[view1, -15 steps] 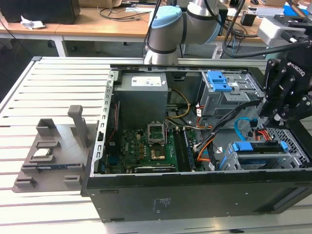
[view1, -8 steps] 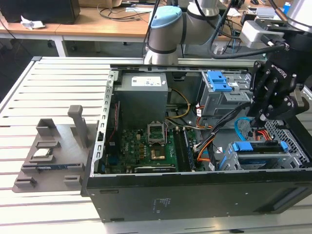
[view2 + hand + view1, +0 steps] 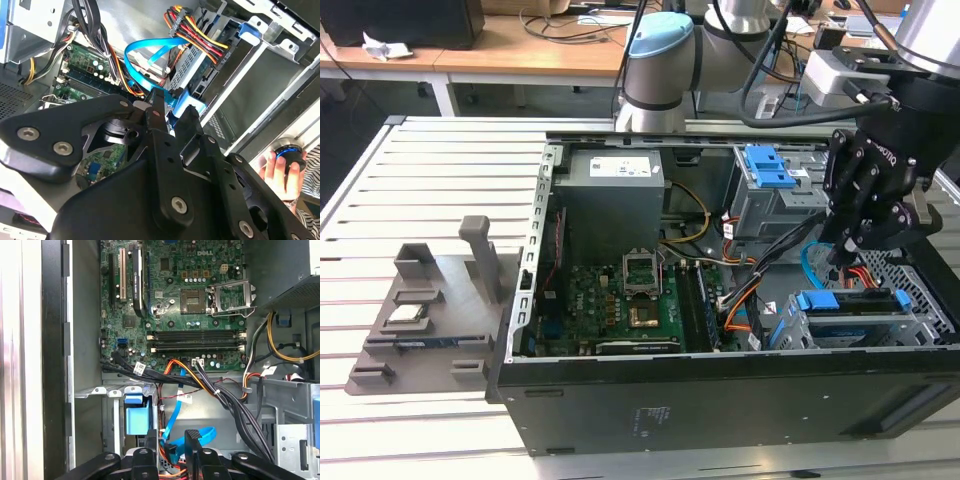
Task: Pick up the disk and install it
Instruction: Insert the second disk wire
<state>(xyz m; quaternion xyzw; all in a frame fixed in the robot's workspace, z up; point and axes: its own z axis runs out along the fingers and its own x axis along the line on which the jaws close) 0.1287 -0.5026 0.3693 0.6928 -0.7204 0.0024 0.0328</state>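
The disk (image 3: 850, 302), silver with blue rails, stands on edge in the metal drive cage (image 3: 920, 330) at the front corner of the open computer case, on the exterior view's right. Its blue rail end (image 3: 137, 420) shows in the first wrist view. My black gripper (image 3: 840, 250) hangs just above and behind the cage, over the blue and orange cables. Both wrist views show its fingers apart, with the gripper (image 3: 172, 440) (image 3: 172, 107) open and only cables seen through the gap. It holds nothing and is clear of the disk.
The motherboard (image 3: 640, 300) fills the case floor, with the grey power-supply box (image 3: 615, 200) behind it and a second bay with blue tabs (image 3: 770, 170). A grey fixture with a small chip (image 3: 405, 313) stands on the exterior view's left. A person's hand (image 3: 277, 170) rests outside the case.
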